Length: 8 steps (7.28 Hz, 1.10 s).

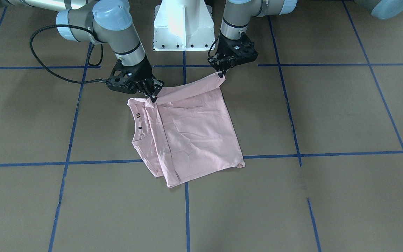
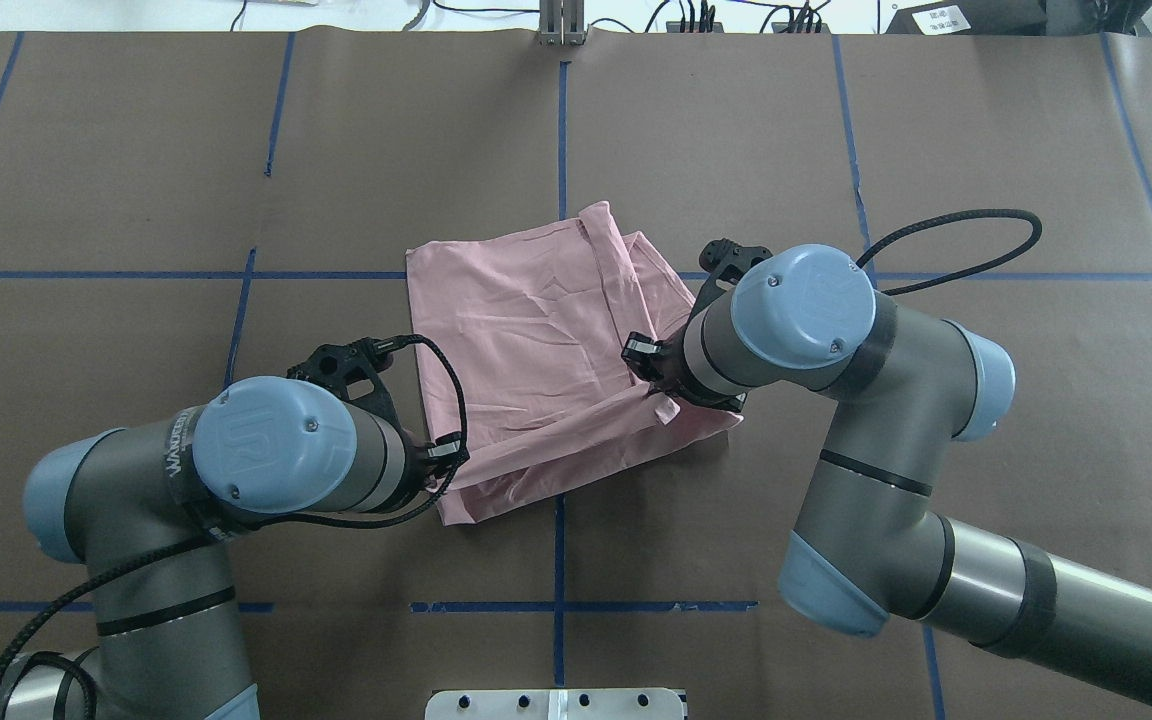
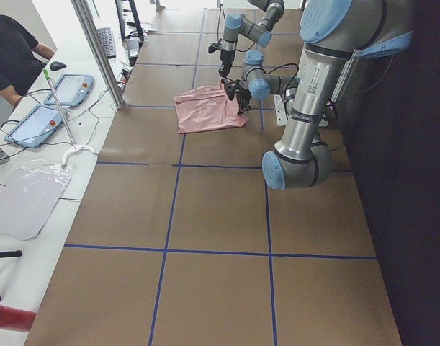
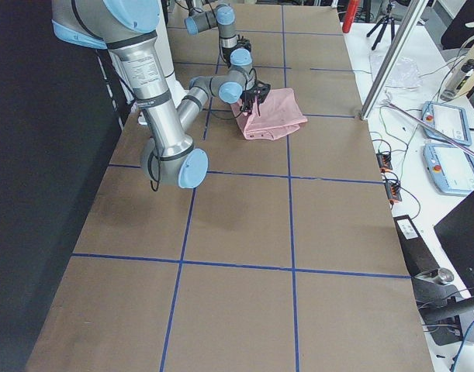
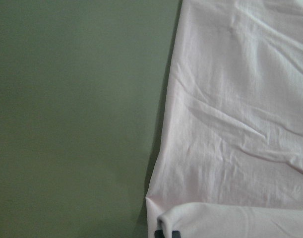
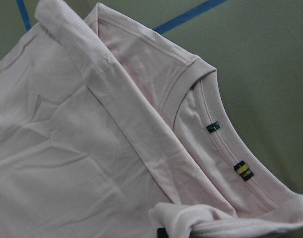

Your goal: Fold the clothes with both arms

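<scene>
The pale pink T-shirt (image 1: pixel 194 133) lies folded on the brown table, plain side up; no print shows. Its ribbed collar (image 1: pixel 140 129) points to the robot's right, and the right wrist view shows the collar (image 6: pixel 225 144) with small tags. My left gripper (image 1: pixel 221 72) is shut on the shirt's near corner and holds it slightly raised. My right gripper (image 1: pixel 153 98) is shut on the near edge beside the collar. The edge between them is stretched and lifted. In the overhead view the wrists mostly hide the left gripper (image 2: pixel 448 455) and the right gripper (image 2: pixel 651 385).
The white pedestal base (image 1: pixel 184 28) stands just behind the grippers. Blue tape lines (image 1: pixel 187 210) cross the table. In the exterior left view an operator (image 3: pixel 11 50) sits past the table's far side next to tablets (image 3: pixel 68 90).
</scene>
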Available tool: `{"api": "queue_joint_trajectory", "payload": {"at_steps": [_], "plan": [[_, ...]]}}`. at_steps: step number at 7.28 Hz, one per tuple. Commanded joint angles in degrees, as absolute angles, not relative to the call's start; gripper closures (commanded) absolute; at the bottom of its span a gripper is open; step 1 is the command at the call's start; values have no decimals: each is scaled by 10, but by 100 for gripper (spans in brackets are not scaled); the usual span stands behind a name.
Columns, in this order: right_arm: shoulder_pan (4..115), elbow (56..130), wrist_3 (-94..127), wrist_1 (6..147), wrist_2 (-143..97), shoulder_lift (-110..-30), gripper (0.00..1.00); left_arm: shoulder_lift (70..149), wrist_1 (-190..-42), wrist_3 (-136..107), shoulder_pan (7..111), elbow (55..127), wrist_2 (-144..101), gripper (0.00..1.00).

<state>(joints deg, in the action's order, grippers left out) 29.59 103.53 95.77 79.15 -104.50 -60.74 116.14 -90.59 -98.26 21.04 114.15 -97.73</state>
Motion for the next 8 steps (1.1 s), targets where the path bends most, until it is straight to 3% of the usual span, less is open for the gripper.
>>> {"api": "queue_joint_trajectory", "payload": {"at_steps": [1,2,3,4,5,8], "plan": [[330,947,941,749,-1046,-565,100,1192,-913,-977,269,1095,-977,100],[362,868,938,732,-1049,-502,100,1219,-944,-970,315,1028,-978,100],[404,779,934,711,-1077,-436,100,1244,-1007,-935,360,946,-980,86],[426,675,933,672,-1073,-372,100,1250,-1062,-895,387,877,-978,20],[437,625,924,625,-1062,-364,1,1251,-1088,-859,403,854,-978,0],[469,585,880,614,-1035,-362,0,1251,-1090,-818,432,854,-983,0]]}}
